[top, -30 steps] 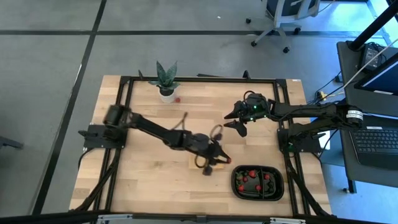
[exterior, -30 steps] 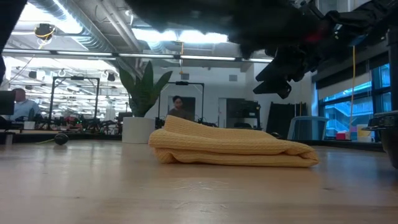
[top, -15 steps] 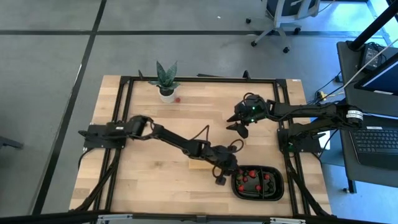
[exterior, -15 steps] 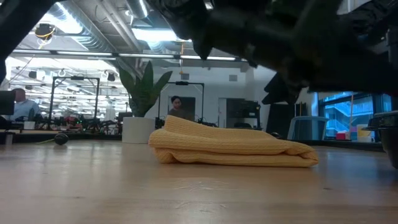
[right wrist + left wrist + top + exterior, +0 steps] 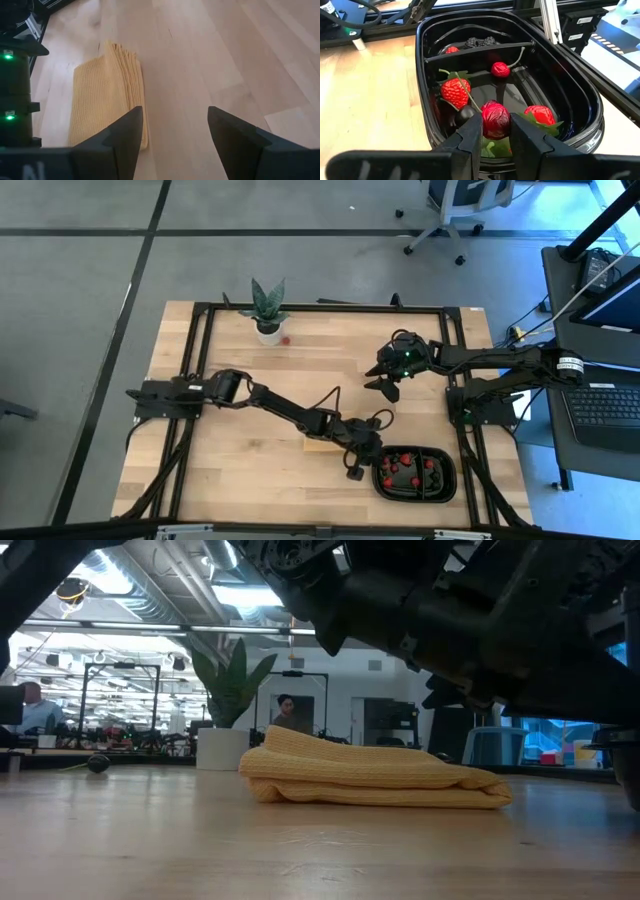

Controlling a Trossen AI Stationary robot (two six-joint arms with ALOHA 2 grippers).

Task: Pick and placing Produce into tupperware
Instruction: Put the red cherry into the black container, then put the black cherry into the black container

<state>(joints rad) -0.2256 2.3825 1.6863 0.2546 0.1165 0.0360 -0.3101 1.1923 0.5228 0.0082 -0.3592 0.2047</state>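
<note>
The black two-compartment tray (image 5: 440, 485) sits near the table's near right corner and holds several red strawberry-like pieces (image 5: 455, 92) and a dark berry (image 5: 481, 42). My left gripper (image 5: 360, 465) hangs at the tray's left end (image 5: 427, 100), shut on a dark red round piece (image 5: 495, 119). My right gripper (image 5: 385, 383) waits open above the bare wood farther back; in its wrist view its fingers (image 5: 127, 132) frame the table beside the folded tan pad (image 5: 107, 100). One more red piece (image 5: 286, 338) lies by the potted plant (image 5: 266, 310). My left gripper pinches the dark red round piece (image 5: 495, 114) between its two fingers (image 5: 470, 137), one on each side of it. The fingers slant down from the table's left. The piece is lifted clear, over the tray's left end.
The tan pad (image 5: 370, 780) lies left of the tray, partly under my left arm (image 5: 290, 412). The potted plant stands at the far edge. A black frame (image 5: 200, 360) runs around the table. People show in the room beyond (image 5: 285, 710).
My left gripper has moved from over the tan pad toward the table's near edge and right, to the tray's left end, and has stayed there for the last half second. My right gripper has shifted slightly.
</note>
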